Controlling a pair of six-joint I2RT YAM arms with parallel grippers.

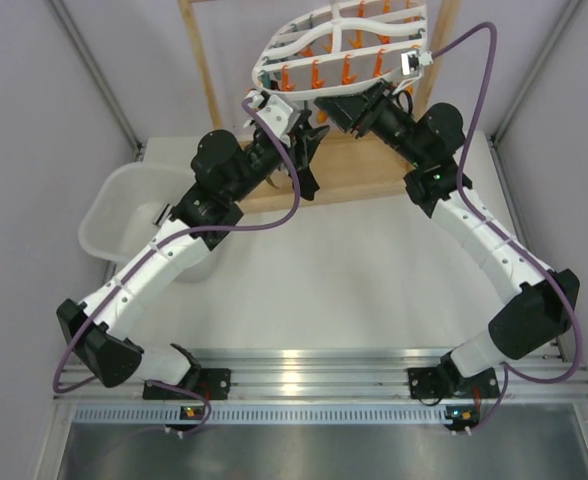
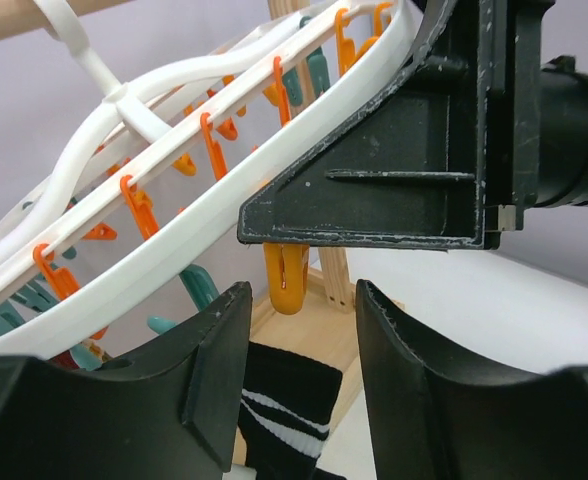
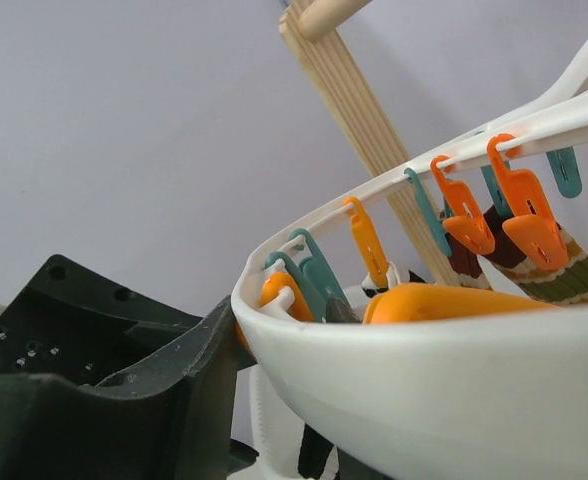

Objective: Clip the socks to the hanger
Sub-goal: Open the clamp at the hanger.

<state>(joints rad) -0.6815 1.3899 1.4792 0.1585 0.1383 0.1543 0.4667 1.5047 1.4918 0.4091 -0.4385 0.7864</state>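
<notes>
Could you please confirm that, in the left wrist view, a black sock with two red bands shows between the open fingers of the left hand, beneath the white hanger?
Not quite: the bands are white, not red. The left wrist view shows the black sock with two white bands between the open fingers of the left hand, beneath the white hanger.

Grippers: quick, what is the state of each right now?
The left gripper is open, holding nothing.
The right gripper is closed on the hanger at its rim.
</notes>
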